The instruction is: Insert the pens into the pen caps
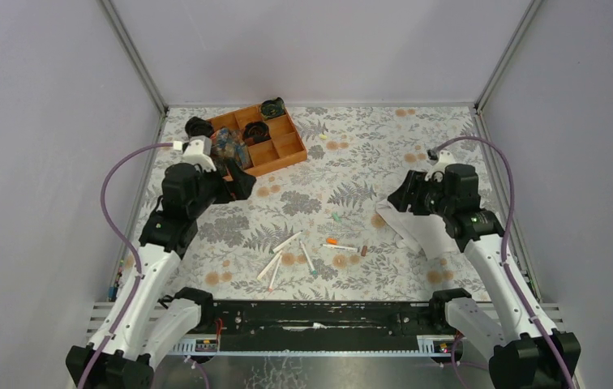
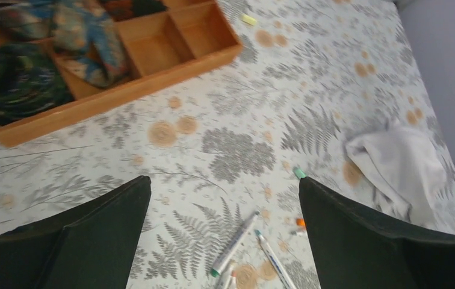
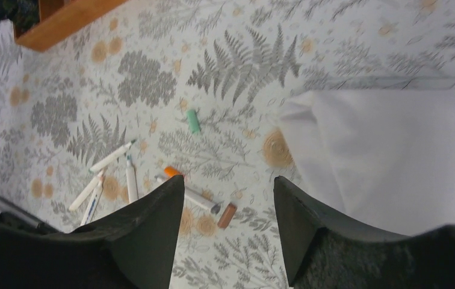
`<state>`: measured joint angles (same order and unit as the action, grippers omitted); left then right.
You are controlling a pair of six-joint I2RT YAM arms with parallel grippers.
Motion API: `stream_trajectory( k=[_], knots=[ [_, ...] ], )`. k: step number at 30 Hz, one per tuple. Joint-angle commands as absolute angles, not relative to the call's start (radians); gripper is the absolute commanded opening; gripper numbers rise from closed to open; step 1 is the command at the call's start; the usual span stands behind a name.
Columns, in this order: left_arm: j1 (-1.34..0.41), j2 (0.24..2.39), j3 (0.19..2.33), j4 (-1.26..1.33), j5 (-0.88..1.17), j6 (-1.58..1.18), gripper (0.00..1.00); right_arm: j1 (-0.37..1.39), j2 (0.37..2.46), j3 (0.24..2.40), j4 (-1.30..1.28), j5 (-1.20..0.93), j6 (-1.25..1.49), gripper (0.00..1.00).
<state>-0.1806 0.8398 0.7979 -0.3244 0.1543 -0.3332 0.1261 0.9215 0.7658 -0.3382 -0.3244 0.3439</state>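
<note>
Black fingers of the left gripper (image 2: 224,183) stand wide apart and hold nothing; the right gripper (image 3: 228,180) stands partly open, also empty. Thin white plastic pens (image 1: 288,241) lie scattered near-centre on the fern-print tablecloth (image 1: 368,154), apart from both jaws. Small tubular pen caps lie around them: green (image 3: 194,120), orange (image 3: 173,171) at a pen's end, brown (image 3: 227,215). A crumpled white sheet (image 1: 417,231) lies under the right gripper.

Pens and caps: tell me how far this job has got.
Done: nothing that I can see; the pens lie loose on the table, and the green cap and brown cap lie empty nearby. In hand: nothing; the left claw and right claw hover open and empty. Left: pick up each pen and seat it in a cap.
</note>
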Motion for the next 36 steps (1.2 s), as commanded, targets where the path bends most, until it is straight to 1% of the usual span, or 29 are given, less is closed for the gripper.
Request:
stream_trajectory(
  k=[1,6,8,10,12,16,20,25,31,35,36],
  knots=[
    [-0.285,0.832,0.796,-0.273,0.209,-0.357,0.88,0.189,0.879,0.705,-0.377,-0.370,0.375,0.62],
    [-0.478,0.812,0.697,-0.329,0.144,-0.450,0.68,0.301,0.891,0.652,-0.343,-0.293,0.435,0.60],
    [-0.547,0.811,0.669,-0.354,0.117,-0.481,0.64,0.347,0.929,0.655,-0.325,-0.274,0.459,0.57],
    [-0.608,0.818,0.648,-0.374,0.087,-0.503,0.54,0.387,0.973,0.663,-0.302,-0.261,0.478,0.57],
    [-0.673,0.841,0.626,-0.379,0.049,-0.541,0.49,0.412,0.999,0.669,-0.279,-0.253,0.487,0.56],
    [-0.821,0.944,0.597,-0.372,-0.036,-0.602,0.45,0.440,1.030,0.684,-0.256,-0.238,0.492,0.56],
    [-0.893,1.055,0.595,-0.338,-0.085,-0.609,0.41,0.449,1.038,0.687,-0.227,-0.242,0.498,0.56],
    [-0.904,1.163,0.620,-0.322,-0.139,-0.585,0.38,0.456,1.019,0.682,-0.228,-0.242,0.499,0.56],
    [-0.901,1.210,0.640,-0.313,-0.221,-0.575,0.38,0.456,0.993,0.663,-0.232,-0.242,0.502,0.57],
    [-0.877,1.249,0.645,-0.299,-0.225,-0.549,0.37,0.457,0.994,0.664,-0.230,-0.250,0.499,0.57],
    [-0.865,1.261,0.647,-0.292,-0.217,-0.545,0.35,0.457,0.996,0.666,-0.230,-0.251,0.499,0.58]
  ],
)
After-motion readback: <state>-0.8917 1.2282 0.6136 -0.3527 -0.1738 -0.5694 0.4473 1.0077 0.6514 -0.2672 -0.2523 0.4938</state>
